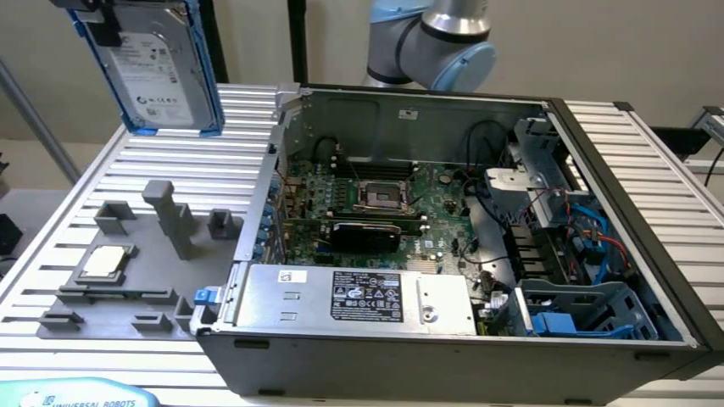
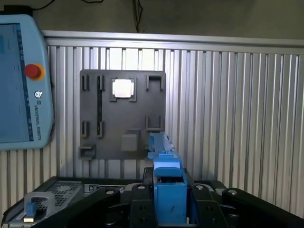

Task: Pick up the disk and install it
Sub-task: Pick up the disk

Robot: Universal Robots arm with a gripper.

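High over the far corner of the ribbed table [image 1: 169, 161], at the exterior view's left: the disk [image 1: 158, 72], upright and well clear of everything beneath. Silver-grey metal face with a white printed label, rimmed by a blue plastic carrier frame. Pinched along that blue edge by the black gripper [image 2: 169, 202], jaws closed narrow on the frame. Open air under the disk's lower edge.

Below, on the aluminium slats, a grey moulded fixture plate [image 1: 147, 273] with upright posts and pockets, and a small square silver chip [image 1: 104, 261] seated in one. Just beside the plate, toward the exterior view's right, an open computer case [image 1: 396, 127]: sheet-metal walls square around the green motherboard [image 1: 374, 203], a boxy silver power supply [image 1: 356, 297] along the near edge, a blue plastic drive cage [image 1: 582, 309] in the near right corner. Near the plate in the wrist view, a light-blue teach pendant [image 2: 19, 80].
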